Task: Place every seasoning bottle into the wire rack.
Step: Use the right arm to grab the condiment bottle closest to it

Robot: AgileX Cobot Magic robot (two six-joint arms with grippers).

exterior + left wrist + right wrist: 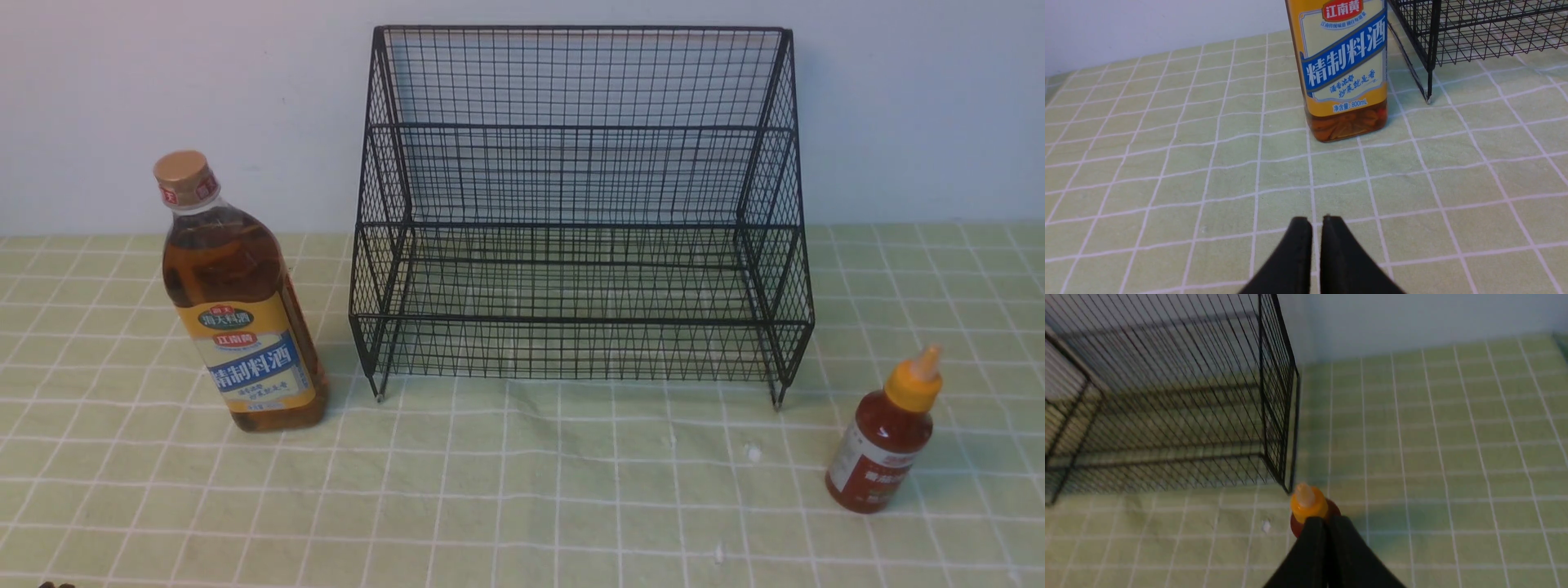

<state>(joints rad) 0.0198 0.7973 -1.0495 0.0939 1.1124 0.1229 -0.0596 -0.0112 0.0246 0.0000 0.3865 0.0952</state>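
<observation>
End effectors closed and unladen, both bottles outside the rack

Black left end effector (1316, 228) and black right end effector (1327, 528) each have their fingers pressed together, pinching nothing. The small red sauce bottle with a yellow nozzle cap (880, 441) stands on the green checked surface (571, 506), to the right of the large black wire-mesh rack (581, 318). The tall clear bottle of amber liquid with a tan cap (233, 286) stands upright to its left.

Picking up looks like the step in hand. Each end effector should spread before reaching its bottle, or closed tips could knock it over. Grip the sauce bottle on its firm body, squarely and gently, since it may squeeze. The amber bottle is probably heavy; centre the fingers well, then lift it clear of the rack's front rail before lowering.

On the amber bottle's yellow-blue label, 江南黄 sits in a red badge above 精制料酒 on a blue band; 净含量: 800mL runs along the bottom. The oval emblem appears to read 海天料酒. The sauce bottle's white-and-red label is too blurred to read fully.
</observation>
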